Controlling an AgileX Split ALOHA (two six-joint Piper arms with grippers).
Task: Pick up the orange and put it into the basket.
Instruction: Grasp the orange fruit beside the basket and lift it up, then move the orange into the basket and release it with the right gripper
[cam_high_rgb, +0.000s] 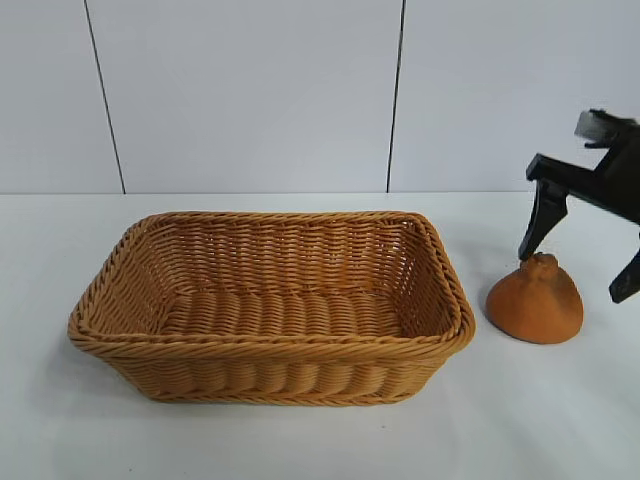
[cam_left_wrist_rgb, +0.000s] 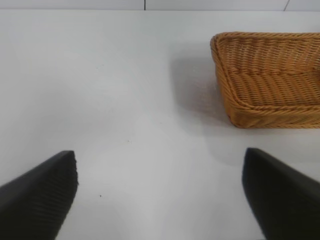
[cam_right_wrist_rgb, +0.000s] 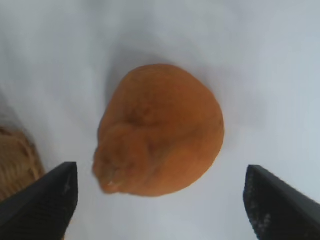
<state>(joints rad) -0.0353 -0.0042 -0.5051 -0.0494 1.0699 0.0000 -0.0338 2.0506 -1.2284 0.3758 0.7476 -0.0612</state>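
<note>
The orange (cam_high_rgb: 535, 301) sits on the white table just right of the basket (cam_high_rgb: 270, 345), knobby top up. My right gripper (cam_high_rgb: 578, 270) is open and hangs just above and behind the orange, one finger near its top and the other at the frame's right edge. In the right wrist view the orange (cam_right_wrist_rgb: 160, 131) lies ahead of the spread fingertips (cam_right_wrist_rgb: 47, 197), not between them. The basket is empty. My left gripper (cam_left_wrist_rgb: 160, 192) is open over bare table, with the basket's corner (cam_left_wrist_rgb: 270, 75) ahead; it does not show in the exterior view.
A white panelled wall stands behind the table. The basket's edge (cam_right_wrist_rgb: 17, 160) shows beside the orange in the right wrist view. The table (cam_high_rgb: 560, 420) is bare in front of the basket and orange.
</note>
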